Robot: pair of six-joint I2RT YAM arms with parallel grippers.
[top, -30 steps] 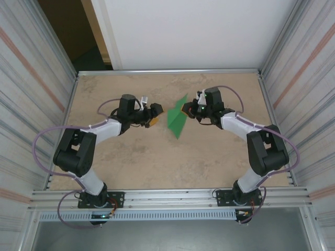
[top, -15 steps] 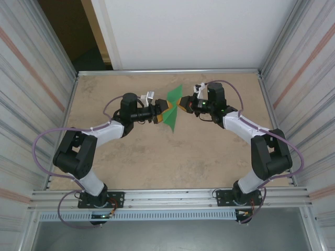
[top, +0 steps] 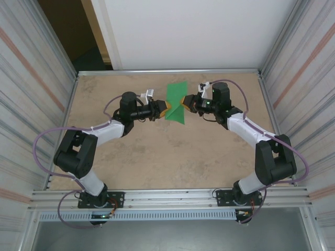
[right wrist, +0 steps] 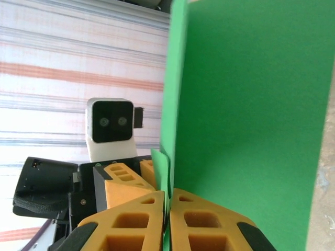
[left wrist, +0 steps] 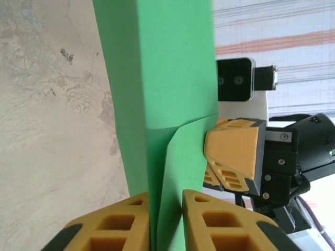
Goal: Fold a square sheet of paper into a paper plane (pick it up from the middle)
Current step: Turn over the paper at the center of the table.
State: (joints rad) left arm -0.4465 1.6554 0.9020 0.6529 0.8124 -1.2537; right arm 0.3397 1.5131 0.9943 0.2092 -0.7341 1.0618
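The square sheet of paper (top: 176, 102), bright green and partly folded, hangs above the far middle of the table between both arms. My left gripper (top: 166, 108) is closing on its left edge; the left wrist view shows the green sheet (left wrist: 162, 94) between my yellow fingers (left wrist: 118, 225). My right gripper (top: 183, 101) is shut on its right edge, and the right wrist view has the paper (right wrist: 246, 115) clamped between its fingers (right wrist: 209, 222). Each wrist view also looks across at the other gripper. No finished paper plane shape is visible.
The tan table (top: 157, 157) is walled by striped cloth left and right and a white board (top: 193, 31) at the back. A rail (top: 167, 196) runs along the near edge by the arm bases.
Both grippers have moved up with the paper. The left gripper has closed in and is taking hold of it, and the two grippers are now closer together.
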